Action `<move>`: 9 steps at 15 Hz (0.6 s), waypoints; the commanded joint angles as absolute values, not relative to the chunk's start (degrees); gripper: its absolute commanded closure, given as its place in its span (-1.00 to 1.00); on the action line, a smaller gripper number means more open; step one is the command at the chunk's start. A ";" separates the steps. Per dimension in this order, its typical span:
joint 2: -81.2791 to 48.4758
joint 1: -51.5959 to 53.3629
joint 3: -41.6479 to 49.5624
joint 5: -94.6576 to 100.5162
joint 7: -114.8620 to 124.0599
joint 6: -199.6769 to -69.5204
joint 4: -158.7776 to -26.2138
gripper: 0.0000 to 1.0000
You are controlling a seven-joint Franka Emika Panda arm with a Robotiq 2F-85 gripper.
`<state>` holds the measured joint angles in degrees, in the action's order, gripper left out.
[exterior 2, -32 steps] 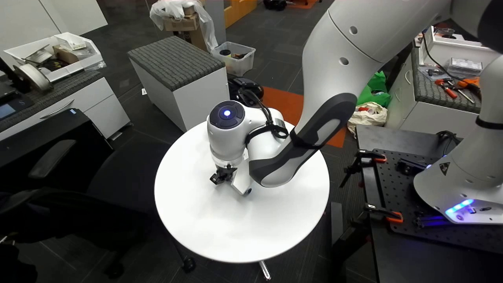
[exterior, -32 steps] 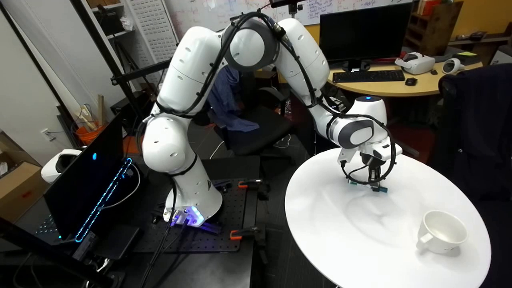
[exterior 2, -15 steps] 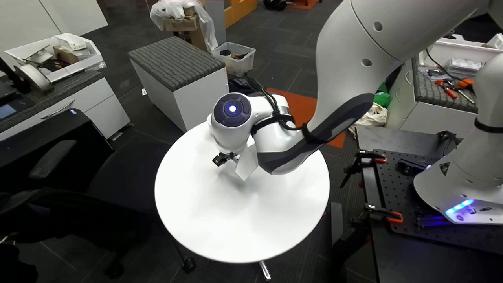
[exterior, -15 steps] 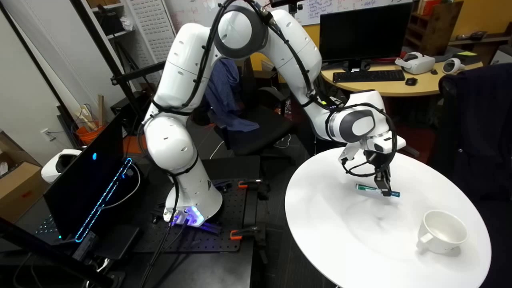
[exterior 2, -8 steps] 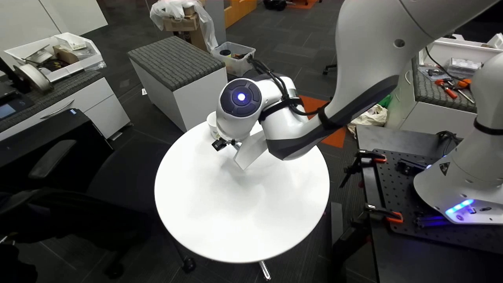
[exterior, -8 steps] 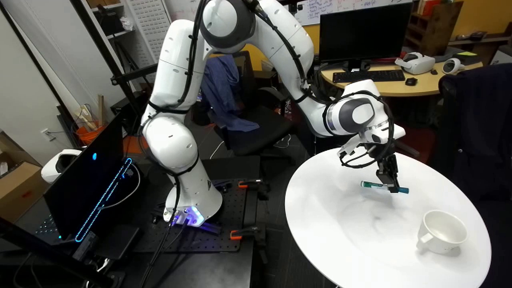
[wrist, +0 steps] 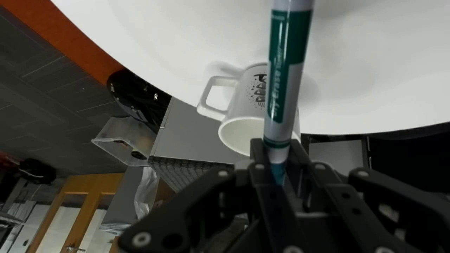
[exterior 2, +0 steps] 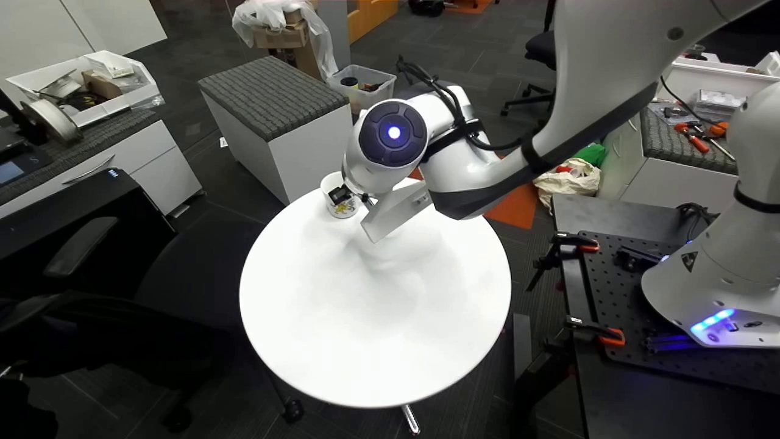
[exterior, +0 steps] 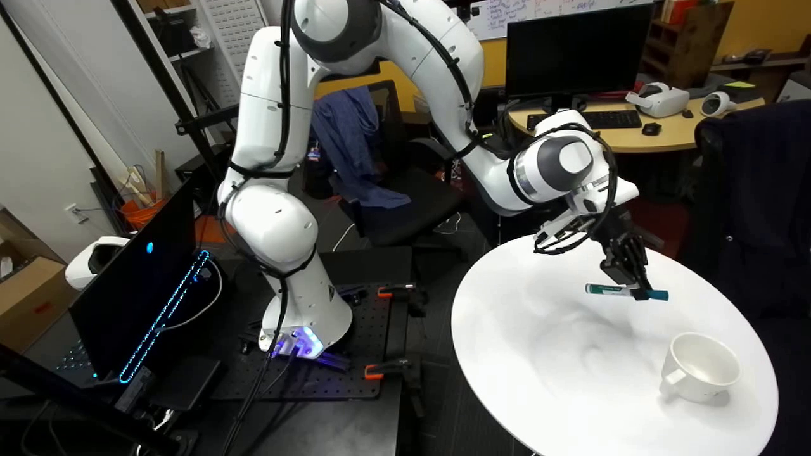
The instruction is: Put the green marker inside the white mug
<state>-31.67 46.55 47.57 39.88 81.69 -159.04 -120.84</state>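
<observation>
Clamping green marker [wrist: 285, 80] in pincer [wrist: 277, 151] close to the cap [exterior: 659, 295], roughly level along its long axis, above surface [exterior: 519, 354] and short of white mug [exterior: 701, 370] (lower, out past the cap end, off-axis), so probably needs carrying across and tipping steep before release.
</observation>
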 commanded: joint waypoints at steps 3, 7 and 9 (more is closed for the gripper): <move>-30.07 48.86 50.76 51.13 95.73 -154.82 -120.59 0.90; -29.36 45.38 47.38 59.17 105.74 -147.03 -118.12 0.90; -28.68 42.51 44.07 62.48 109.74 -141.57 -116.61 0.90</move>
<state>-30.99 46.46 48.60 57.68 104.38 -148.62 -118.62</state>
